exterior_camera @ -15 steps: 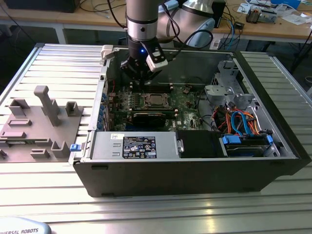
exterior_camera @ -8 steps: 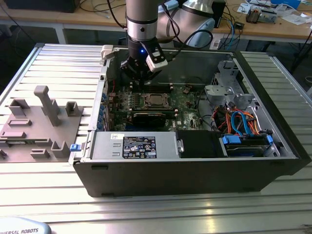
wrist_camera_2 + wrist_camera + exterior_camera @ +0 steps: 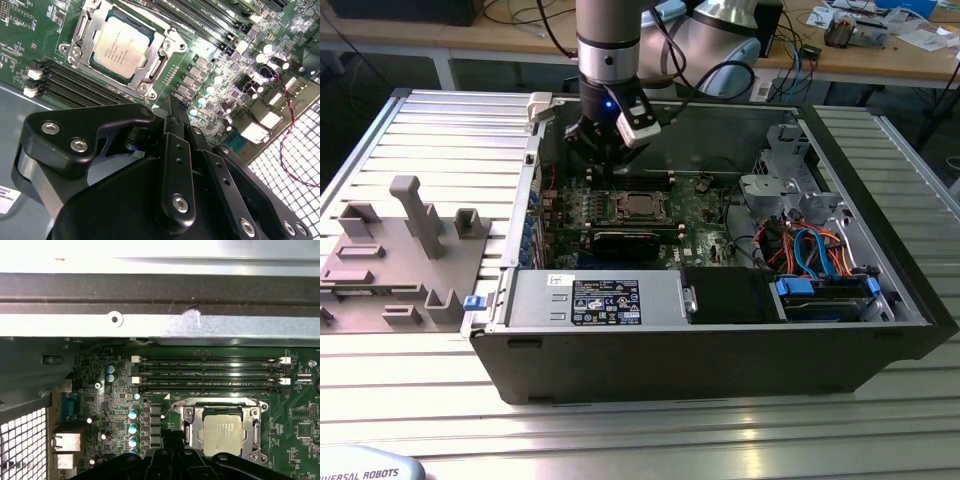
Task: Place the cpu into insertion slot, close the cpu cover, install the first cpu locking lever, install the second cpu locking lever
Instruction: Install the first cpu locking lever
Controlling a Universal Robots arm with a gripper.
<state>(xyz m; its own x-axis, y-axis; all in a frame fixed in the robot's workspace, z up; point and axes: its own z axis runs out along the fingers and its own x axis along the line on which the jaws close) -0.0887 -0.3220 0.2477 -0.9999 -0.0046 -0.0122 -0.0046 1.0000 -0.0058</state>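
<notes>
- Across the ribbed metal table [image 3: 410,400], we see the big black open computer case [image 3: 720,350] lying on its side, with the grey moulded fixture tray [image 3: 400,260] just beside it on the exterior view's left.
- Inside the case lies the green motherboard [image 3: 695,200], and our black arm gripper [image 3: 603,150] hangs above its far part, near the socket but not touching it.
- The insertion slot, a square socket with a silvery metal rim [image 3: 122,47], sits next to the rows of long black memory slots [image 3: 210,375].
- The thin silvery cpu cover with a square window [image 3: 162,52] looks to be lying flat around the chip, so we judge it already closed.
- The cpu, a small flat square chip with a silvery-grey top [image 3: 120,45], is seated in the slot in both wrist views.
- Our gripper's fingers look drawn together and hold nothing.
- We judge the step in hand to be the locking levers; that calls for bringing the fingertips down onto a thin lever beside the socket, which we cannot clearly pick out.
</notes>
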